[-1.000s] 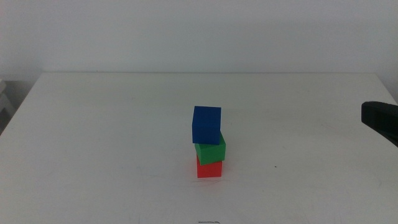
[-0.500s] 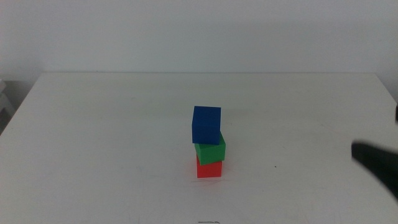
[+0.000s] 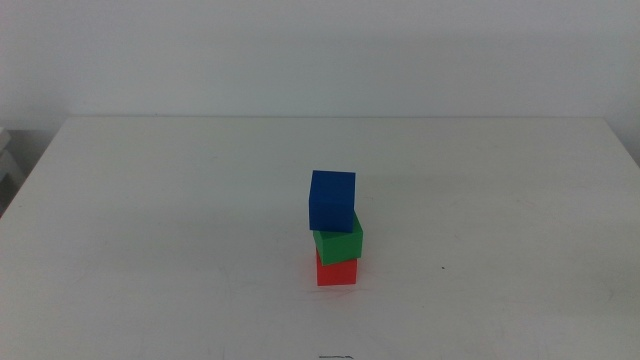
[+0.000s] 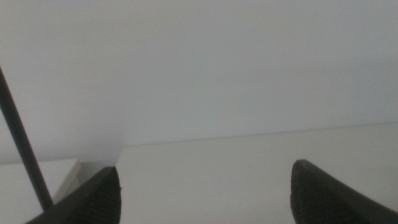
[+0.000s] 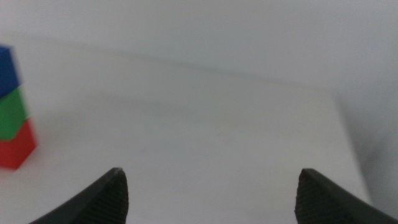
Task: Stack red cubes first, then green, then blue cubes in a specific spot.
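Note:
A tower of three cubes stands near the middle of the white table (image 3: 150, 220). The red cube (image 3: 337, 271) is at the bottom, the green cube (image 3: 339, 240) rests on it, and the blue cube (image 3: 332, 200) sits on top, shifted a little left and slightly tilted. In the right wrist view the same red cube (image 5: 15, 146), green cube (image 5: 11, 116) and blue cube (image 5: 6, 70) show at the edge. My right gripper (image 5: 211, 196) is open, well away from the tower. My left gripper (image 4: 205, 193) is open over bare table. Neither arm shows in the middle view.
A thin dark rod (image 4: 23, 143) crosses the left wrist view. The table's far edge (image 3: 340, 118) meets a plain white wall, and a pale object (image 3: 8, 150) shows beyond the table's left side.
The right arm, seen at the middle view's right edge a second ago, dropped lower and then left that view. The cube tower has not moved.

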